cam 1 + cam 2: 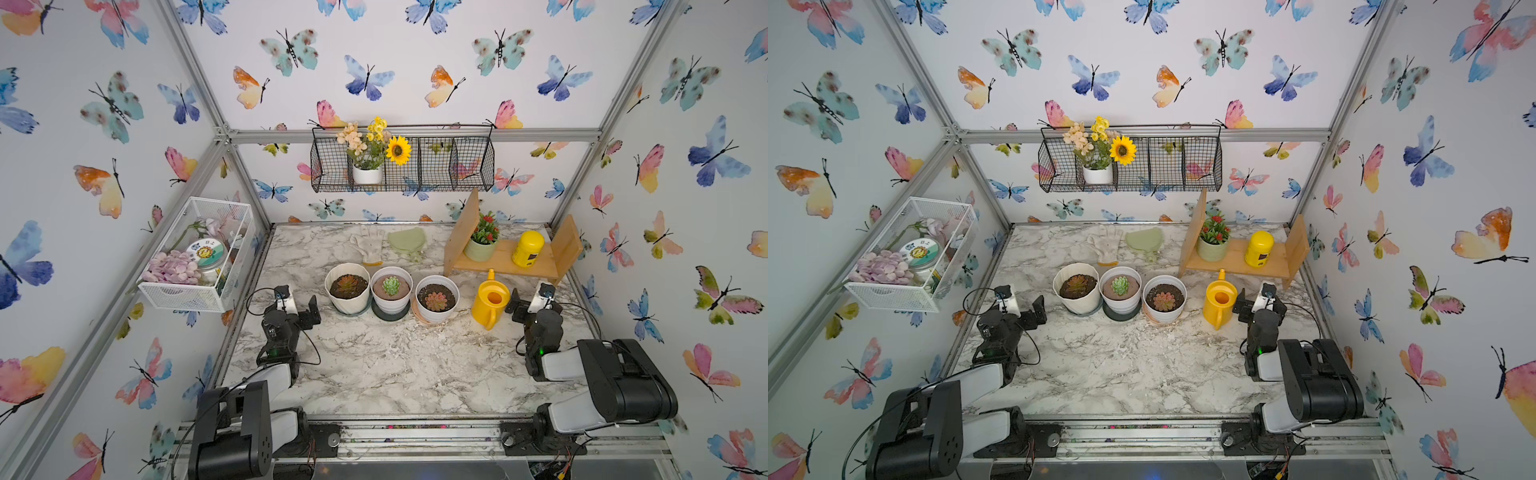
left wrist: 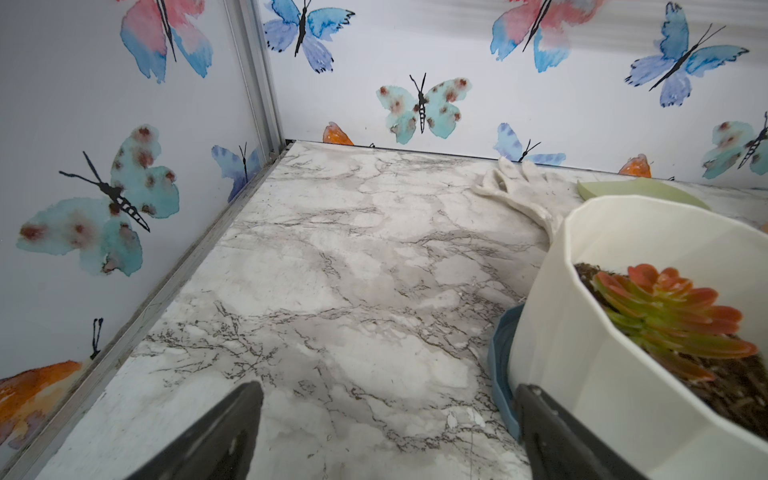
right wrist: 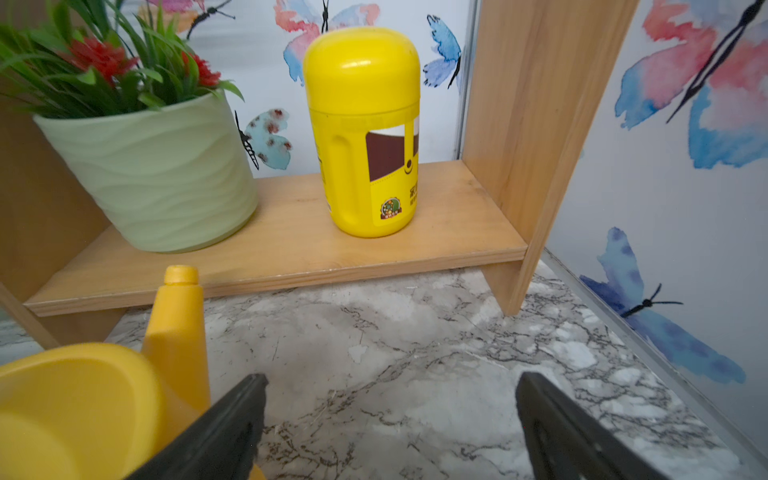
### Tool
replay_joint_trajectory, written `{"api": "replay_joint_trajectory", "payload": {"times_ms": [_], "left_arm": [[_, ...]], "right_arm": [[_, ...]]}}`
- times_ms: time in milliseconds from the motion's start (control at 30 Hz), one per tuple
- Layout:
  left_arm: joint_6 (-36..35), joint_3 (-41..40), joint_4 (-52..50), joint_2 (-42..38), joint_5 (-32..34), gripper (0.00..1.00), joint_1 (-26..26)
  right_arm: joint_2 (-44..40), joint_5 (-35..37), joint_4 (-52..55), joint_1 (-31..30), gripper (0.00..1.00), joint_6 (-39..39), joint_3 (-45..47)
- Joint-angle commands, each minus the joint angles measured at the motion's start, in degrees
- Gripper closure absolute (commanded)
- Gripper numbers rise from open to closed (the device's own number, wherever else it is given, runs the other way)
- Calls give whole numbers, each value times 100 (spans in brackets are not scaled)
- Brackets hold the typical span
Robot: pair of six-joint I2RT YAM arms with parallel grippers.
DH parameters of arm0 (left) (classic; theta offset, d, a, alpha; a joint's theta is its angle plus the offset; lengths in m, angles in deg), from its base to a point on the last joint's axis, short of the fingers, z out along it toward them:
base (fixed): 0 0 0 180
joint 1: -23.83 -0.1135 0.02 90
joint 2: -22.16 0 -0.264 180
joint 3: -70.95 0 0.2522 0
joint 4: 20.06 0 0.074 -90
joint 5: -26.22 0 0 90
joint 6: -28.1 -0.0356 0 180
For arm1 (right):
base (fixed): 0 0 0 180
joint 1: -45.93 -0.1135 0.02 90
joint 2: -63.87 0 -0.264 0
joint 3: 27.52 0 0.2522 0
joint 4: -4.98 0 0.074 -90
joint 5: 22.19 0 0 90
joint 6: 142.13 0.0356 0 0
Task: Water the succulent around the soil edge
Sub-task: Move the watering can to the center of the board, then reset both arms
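- Yellow watering can [image 1: 490, 305] upright on the marble worktop [image 1: 374, 374], spout toward the wooden shelf [image 1: 507, 266].
- Left of it, in a row of white pots: pink succulent [image 1: 436, 301], green succulent [image 1: 391, 286], reddish succulent [image 1: 347, 286].
- Spread wide and empty: right fingers [image 3: 228, 424], just beside the can.
- Likewise wide apart, gripping nothing: left fingers [image 2: 220, 428], next to the reddish succulent's pot [image 2: 623, 374].

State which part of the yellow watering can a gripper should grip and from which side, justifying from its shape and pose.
Probably the loop handle of the yellow watering can, from the front, the robot's side. The can stands upright with its spout aimed back at the wooden shelf, so the handle projects frontward, near the open right gripper.
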Motion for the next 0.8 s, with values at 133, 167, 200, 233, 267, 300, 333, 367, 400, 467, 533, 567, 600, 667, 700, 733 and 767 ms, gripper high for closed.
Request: {"api": "replay_joint_trajectory", "payload": {"times_ms": [133, 167, 200, 233, 267, 300, 333, 367, 400, 467, 533, 567, 600, 667, 700, 733, 767], "left_arm": [[-119, 224, -14, 120, -180, 1, -45], [-135, 252, -45, 158, -203, 1, -44], [-154, 311, -121, 196, -237, 1, -44], [-144, 369, -171, 257, -219, 1, -44], [-114, 421, -216, 306, -140, 1, -44], [-63, 498, -285, 378, -39, 1, -43], [-37, 595, -380, 475, 45, 1, -44], [-16, 682, -462, 572, 100, 1, -44], [28, 786, -556, 670, 208, 1, -44], [119, 876, -637, 748, 430, 1, -44], [213, 727, -477, 594, 593, 1, -54], [214, 577, -336, 444, 595, 1, -63], [223, 389, -141, 253, 595, 1, -64], [243, 157, 59, 24, 710, 1, -38], [269, 206, -20, 41, 780, 1, -36], [260, 283, -90, 120, 756, 1, -36], [223, 349, -146, 209, 669, 1, -36]], "right_arm": [[219, -249, -307, 25, 2, -107, -33], [344, -295, -475, 23, 2, -137, -51], [383, -313, -404, 25, 2, -173, -121], [312, -318, -94, 24, 2, -161, -186], [223, -311, 158, 25, 2, -129, -242], [148, -310, 355, 20, 2, -105, -275], [211, -306, 154, 25, 2, -127, -236], [279, -310, -17, 25, 2, -151, -211], [329, -335, -137, 22, 2, -173, -196], [290, -342, -29, 24, 2, -174, -206], [209, -436, 272, 24, 2, -203, -296], [199, -553, 367, 25, 2, -235, -331], [235, -604, 347, 24, 2, -293, -360], [273, -637, 269, 21, 2, -313, -345], [274, -637, 266, 20, 2, -318, -345], [265, -637, 289, 25, 2, -306, -347], [256, -643, 310, 23, 2, -306, -347]]}}
